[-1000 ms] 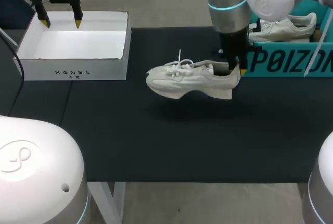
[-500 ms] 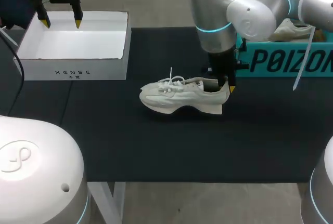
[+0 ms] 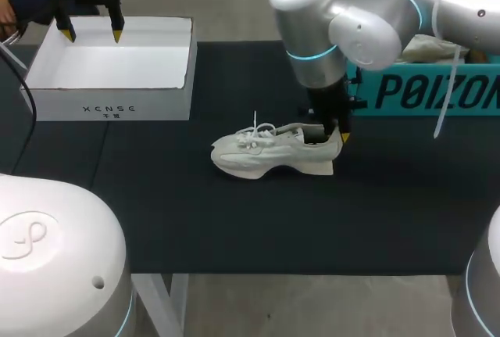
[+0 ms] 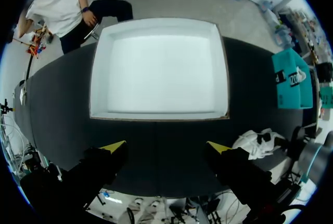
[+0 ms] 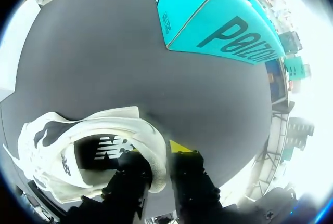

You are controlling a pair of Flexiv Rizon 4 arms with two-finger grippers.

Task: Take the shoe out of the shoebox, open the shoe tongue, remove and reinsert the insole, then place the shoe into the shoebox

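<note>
Black mat (image 3: 234, 220) under white shoe (image 3: 269, 152), heel collar inside right pincer (image 3: 337, 130).

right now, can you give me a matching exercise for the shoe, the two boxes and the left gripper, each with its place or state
Things:
1 shoe
2 white box
3 teal box
4 left gripper

Places or states:
a open, above the white box
b far right of the table
c held at the heel by the right gripper
d far left of the table

Pairs: 1-c, 2-d, 3-b, 4-a
</note>
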